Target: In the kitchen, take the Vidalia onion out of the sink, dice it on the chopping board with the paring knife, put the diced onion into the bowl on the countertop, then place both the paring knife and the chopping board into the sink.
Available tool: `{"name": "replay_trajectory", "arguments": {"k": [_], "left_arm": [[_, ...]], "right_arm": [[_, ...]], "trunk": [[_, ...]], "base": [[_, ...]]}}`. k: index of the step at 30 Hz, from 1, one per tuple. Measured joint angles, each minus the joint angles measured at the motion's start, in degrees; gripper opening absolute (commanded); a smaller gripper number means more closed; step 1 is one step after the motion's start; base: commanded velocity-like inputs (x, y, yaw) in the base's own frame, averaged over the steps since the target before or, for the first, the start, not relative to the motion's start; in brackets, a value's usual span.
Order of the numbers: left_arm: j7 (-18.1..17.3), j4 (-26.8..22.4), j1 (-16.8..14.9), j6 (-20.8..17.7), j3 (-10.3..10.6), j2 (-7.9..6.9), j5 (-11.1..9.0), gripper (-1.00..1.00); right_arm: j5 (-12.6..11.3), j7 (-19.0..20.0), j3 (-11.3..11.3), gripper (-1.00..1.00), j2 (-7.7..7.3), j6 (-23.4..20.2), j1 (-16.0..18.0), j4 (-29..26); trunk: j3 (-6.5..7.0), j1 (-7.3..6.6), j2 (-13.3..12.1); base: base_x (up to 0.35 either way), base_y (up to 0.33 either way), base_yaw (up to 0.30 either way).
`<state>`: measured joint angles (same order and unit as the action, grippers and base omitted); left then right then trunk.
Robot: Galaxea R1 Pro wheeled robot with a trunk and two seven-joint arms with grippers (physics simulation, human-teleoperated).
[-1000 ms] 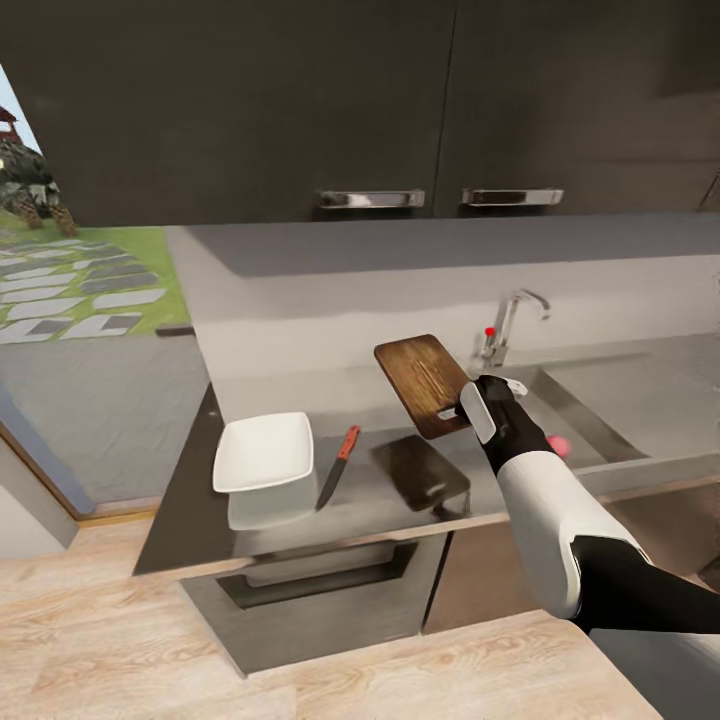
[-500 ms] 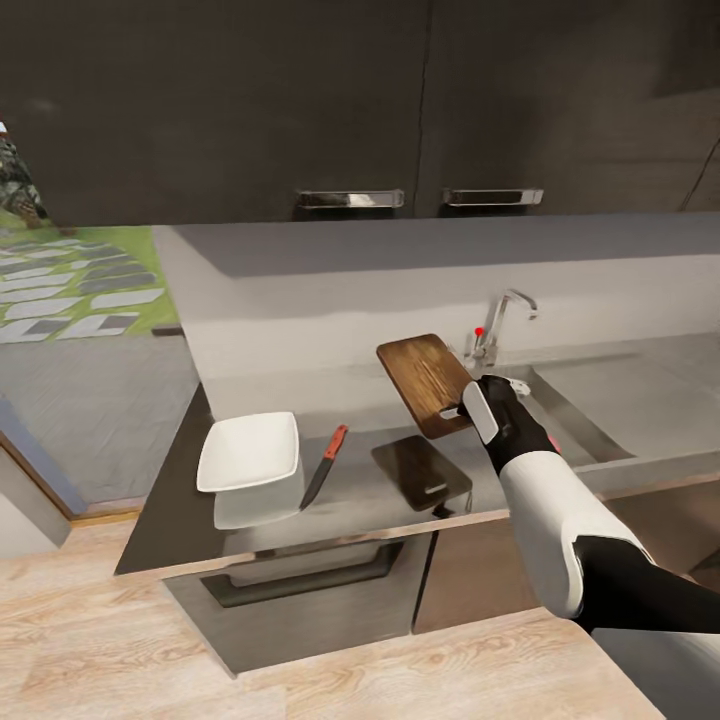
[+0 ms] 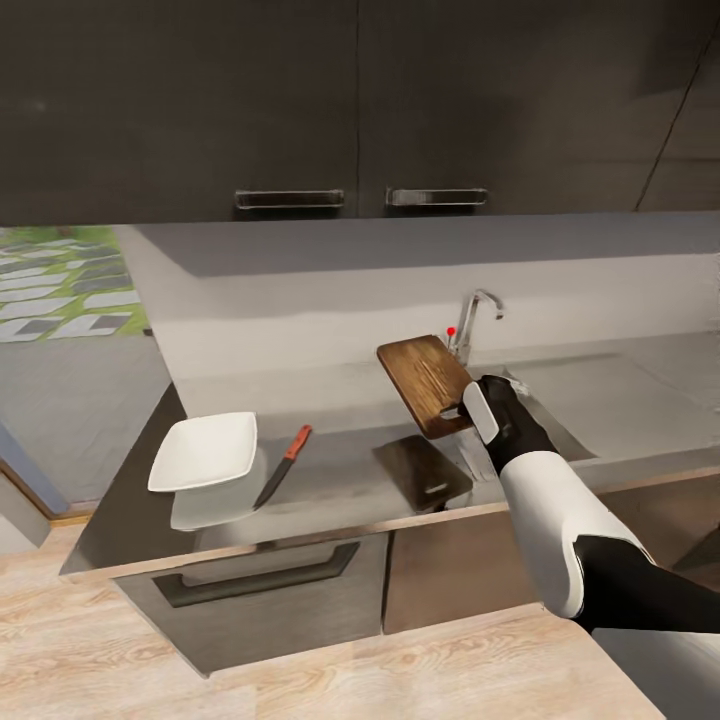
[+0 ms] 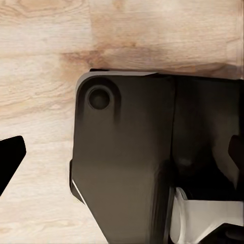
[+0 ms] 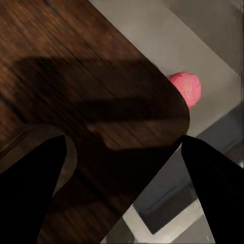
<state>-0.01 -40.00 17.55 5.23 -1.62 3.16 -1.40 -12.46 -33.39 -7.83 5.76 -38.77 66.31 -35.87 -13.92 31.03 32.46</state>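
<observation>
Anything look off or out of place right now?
Yes. The right end effector holds the chopping board tilted in the air above the countertop, though the Vidalia onion is undiced in the sink. The paring knife lies beside the bowl.

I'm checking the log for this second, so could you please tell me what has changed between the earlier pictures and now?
Mostly the camera: the head view has swung right, so the bowl, paring knife, tap and countertop all slid left together. The right gripper keeps the chopping board raised above the countertop, in the same spot in the view. The Vidalia onion still lies in the sink.
</observation>
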Motion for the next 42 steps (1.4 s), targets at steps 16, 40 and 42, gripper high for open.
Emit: {"name": "replay_trajectory", "arguments": {"k": [16, 40, 42], "left_arm": [[-0.04, 0.02, 0.01, -0.03, -0.03, 0.05, 0.01, 1.0], [-0.05, 0.34, 0.01, -0.03, -0.03, 0.05, -0.01, 1.0], [-0.06, 0.34, 0.01, -0.03, -0.03, 0.05, -0.02, 1.0]], "right_arm": [[5.12, 14.66, 0.11, -1.0, -0.28, -0.04, -0.02, 1.81], [32.26, 65.04, 0.23, -1.0, -7.01, -1.54, 0.01, 5.59], [32.8, 65.61, 0.25, -1.0, -7.34, -1.49, 0.0, 5.56]], "trunk": [[-0.01, 0.0, 0.0], [0.0, 0.0, 0.01], [0.0, 0.0, 0.0]], "base": [[0.0, -0.033, 0.0], [0.0, 0.0, 0.0], [0.0, 0.0, 0.0]]}}
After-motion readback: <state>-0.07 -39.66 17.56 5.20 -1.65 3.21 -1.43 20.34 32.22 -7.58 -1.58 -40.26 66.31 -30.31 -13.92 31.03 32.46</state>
